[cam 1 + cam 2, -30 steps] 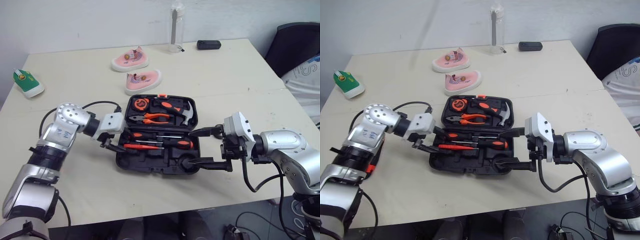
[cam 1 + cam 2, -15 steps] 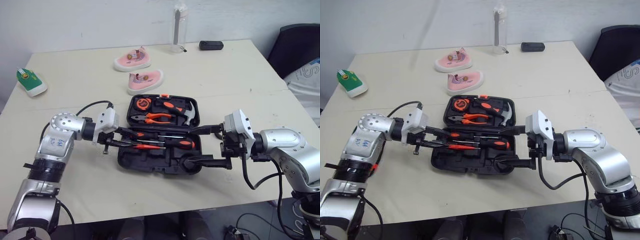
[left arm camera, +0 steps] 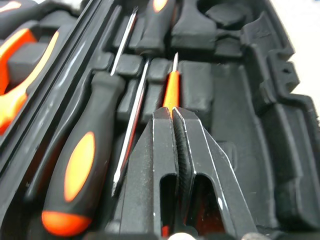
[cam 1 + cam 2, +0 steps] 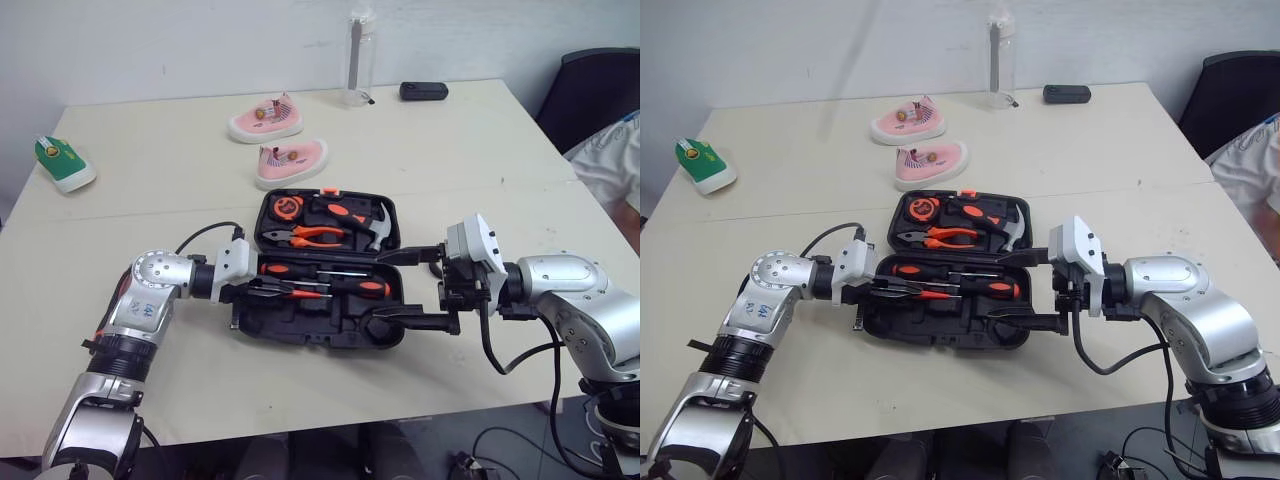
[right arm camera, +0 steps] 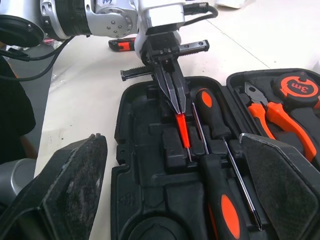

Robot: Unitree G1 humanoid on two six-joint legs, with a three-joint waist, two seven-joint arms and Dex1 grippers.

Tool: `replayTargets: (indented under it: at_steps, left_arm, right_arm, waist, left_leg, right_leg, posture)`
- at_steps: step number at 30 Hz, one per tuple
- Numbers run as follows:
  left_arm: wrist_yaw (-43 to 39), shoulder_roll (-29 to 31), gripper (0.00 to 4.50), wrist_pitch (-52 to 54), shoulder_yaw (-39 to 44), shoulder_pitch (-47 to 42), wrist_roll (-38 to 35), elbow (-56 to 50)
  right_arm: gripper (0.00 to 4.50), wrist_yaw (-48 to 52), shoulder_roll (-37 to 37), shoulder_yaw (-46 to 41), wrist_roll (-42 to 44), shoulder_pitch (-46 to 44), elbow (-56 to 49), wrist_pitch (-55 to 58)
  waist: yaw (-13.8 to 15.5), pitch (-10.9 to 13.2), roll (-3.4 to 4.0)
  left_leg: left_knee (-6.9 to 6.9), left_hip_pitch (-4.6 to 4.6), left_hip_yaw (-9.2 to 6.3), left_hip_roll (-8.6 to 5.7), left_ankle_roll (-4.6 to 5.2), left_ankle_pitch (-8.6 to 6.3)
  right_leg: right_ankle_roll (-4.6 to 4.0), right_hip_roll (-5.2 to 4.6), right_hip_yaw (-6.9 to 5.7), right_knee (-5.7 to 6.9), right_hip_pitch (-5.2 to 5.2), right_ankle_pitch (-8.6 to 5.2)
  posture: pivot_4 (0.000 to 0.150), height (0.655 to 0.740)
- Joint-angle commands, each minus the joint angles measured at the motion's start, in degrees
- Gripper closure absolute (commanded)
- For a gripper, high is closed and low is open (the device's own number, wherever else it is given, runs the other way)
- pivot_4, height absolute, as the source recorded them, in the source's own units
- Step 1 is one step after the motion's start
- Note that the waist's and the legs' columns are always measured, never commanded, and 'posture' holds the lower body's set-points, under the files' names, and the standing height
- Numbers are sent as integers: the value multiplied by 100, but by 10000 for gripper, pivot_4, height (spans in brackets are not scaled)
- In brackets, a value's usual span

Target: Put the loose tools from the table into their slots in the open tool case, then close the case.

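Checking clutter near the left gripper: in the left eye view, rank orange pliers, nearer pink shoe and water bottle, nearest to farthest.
From the left gripper, shut above the orange screwdriver:
1. orange pliers, inside the case.
2. nearer pink shoe, beyond the case.
3. water bottle, far edge of the table.

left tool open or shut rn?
Shut. The left tool has both fingers pressed together above the thin orange screwdriver, whose tip points over the slots of the open tool case.

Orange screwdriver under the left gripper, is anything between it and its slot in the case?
Nothing visible does. The orange screwdriver lies under the left gripper in the tool case tray, beside the black-handled screwdrivers.
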Motion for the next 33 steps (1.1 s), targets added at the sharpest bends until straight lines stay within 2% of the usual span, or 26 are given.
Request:
replayTargets:
  at_steps: [1,7,16,33]
  left_arm:
    - [23,-51,44273,-111,24,-35,-2,-14]
    - [67,-104,44273,-122,-47,8,54,-159]
    - [136,-56,44273,-582,-205,-145,464,614]
    - [6,200,44273,-820,-347,-5,602,1071]
  right_arm:
    - [0,-22,36,-113,116,-26,-126,-2]
    - [0,-38,38,-139,159,-27,-139,45]
    - [0,-65,26,-160,202,-49,-125,60]
    - [0,-95,19,-210,272,-42,-118,92]
  waist:
    - [0,0,0]
    - [0,0,0]
    - [-3,-1,-1]
    - [-16,-13,7]
  left_leg:
    - [0,0,0,0,0,0]
    - [0,0,-1,0,0,0]
    - [3,5,0,-4,0,0]
    - [-2,35,19,1,-1,1]
  right_leg:
    - [0,0,-2,0,0,0]
    - [0,0,-3,0,0,0]
    - [0,0,-8,0,3,0]
    - [0,-2,-8,2,11,0]
  posture:
    - [1500,7269]
    - [1500,7269]
    - [1500,7269]
    - [1500,7269]
